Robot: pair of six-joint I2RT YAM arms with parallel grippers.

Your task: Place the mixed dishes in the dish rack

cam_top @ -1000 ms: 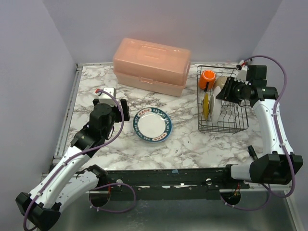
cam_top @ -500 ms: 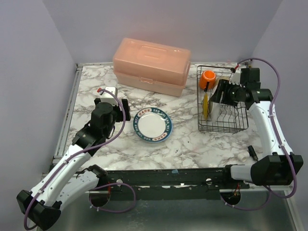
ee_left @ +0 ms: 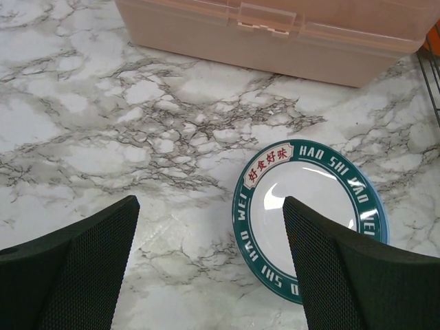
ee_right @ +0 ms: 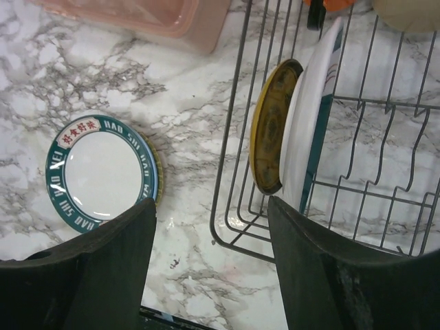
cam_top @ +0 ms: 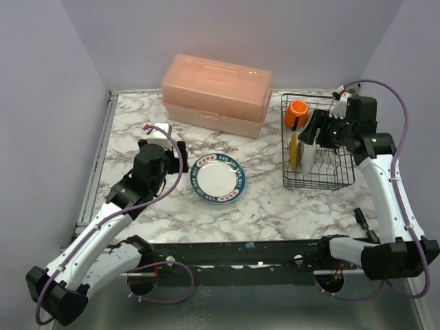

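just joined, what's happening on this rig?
Two arms are loading dishes into the black wire dish rack. It already holds an orange mug, plus a yellow plate and a white plate standing on edge. The right pincer is open above the rack, holding nothing. The left pincer, also open, hovers beside the teal-rimmed plate, which lies flat on the marble table, not yet loaded.

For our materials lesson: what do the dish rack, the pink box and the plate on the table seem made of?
Dish rack: thin black wire, probably coated metal. Pink box: translucent plastic, moulded latch. Plate: glossy highlights; ceramic or melamine, cannot tell.
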